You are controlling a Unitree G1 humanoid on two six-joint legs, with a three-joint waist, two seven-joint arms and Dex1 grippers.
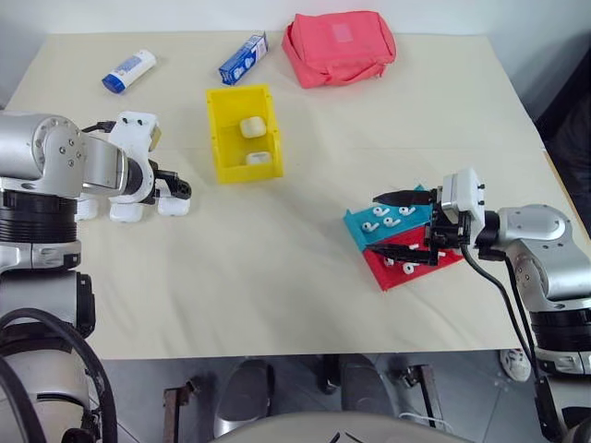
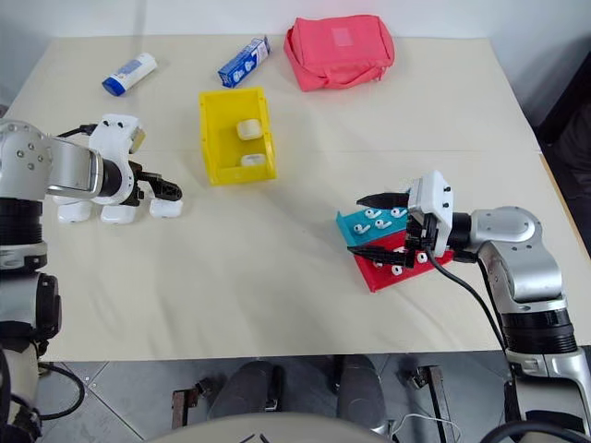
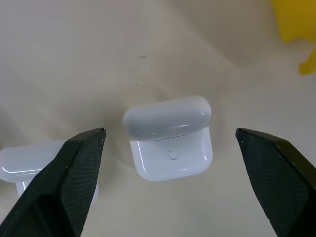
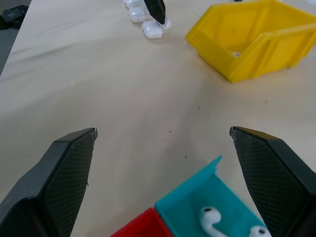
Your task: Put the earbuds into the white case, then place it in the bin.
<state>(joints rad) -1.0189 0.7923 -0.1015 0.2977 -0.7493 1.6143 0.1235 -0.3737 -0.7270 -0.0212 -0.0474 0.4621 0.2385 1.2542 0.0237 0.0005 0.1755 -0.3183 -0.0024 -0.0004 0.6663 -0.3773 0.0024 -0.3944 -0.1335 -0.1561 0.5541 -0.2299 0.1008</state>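
Cream table [image 1: 277, 277] with a wide bare stretch across its middle and along the near edge. Left gripper [image 3: 170, 136] spread wide, holding nothing, tilted down over a white case [image 3: 169, 136] standing closed between the two fingers but touching neither. More white cases [image 2: 90, 211] lined up just beside it, near the table's left edge. Yellow bin [image 1: 242, 132] well in from the edges, beyond and to the right of that row, with clear table between them; two white cases [image 1: 253, 126] already lying inside its walls. Right gripper [image 1: 403, 224] also fully spread and empty, pointing level toward the left, hovering over the two small trays on the right half of the table. Teal tray [image 1: 392, 221] and red tray [image 1: 406, 266] touching each other, both set askew to the table edges, the red one nearer the front edge. Earbuds [image 1: 380, 218] loose in the teal tray, a few more [image 1: 397, 266] in the red one. Along the far edge, well clear of both arms: a white and blue tube [image 1: 128, 71] at the left, a blue and white carton [image 1: 243, 58] just beyond the bin, and a pink fabric pouch [image 1: 339, 46] to the right of it.
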